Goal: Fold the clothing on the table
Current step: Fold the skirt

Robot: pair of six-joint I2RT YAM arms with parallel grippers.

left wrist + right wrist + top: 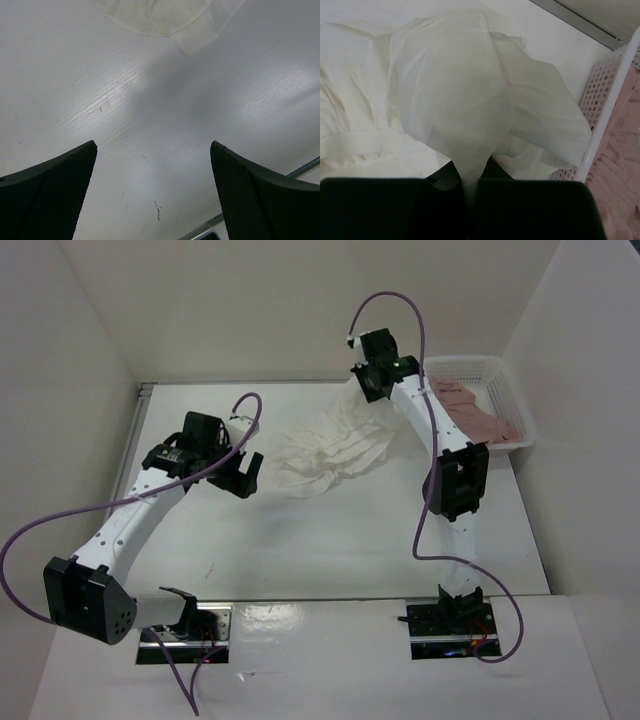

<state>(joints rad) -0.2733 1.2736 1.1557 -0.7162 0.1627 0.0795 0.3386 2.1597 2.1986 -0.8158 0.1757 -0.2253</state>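
Plainly, the coming move turns on how the clothing [330, 452] lies between the two arms. It sits on the table [300, 550] just beside the basket [512, 390], on the basket's left-arm side. It stretches away from the basket in a loose, crinkled band. Its long axis runs slantwise, with the basket end farther from the arm bases and the other end trailing nearer, toward the left arm.

The right gripper [372, 380] is clamped on the basket-side end. In its wrist view a pinch of thin fabric runs out from between the closed jaws and billows beyond them, so that corner looks lifted off the table.

The left gripper [245, 472] hangs with its jaws wide apart and nothing between them. It is over bare table at the end of the clothing farthest from the basket. Its wrist view shows the hem ahead of the fingertips, not touching.

The free end looks like the left arm's to take: that arm is nearer, and a reach toward the basket would bring its jaws onto the hem.
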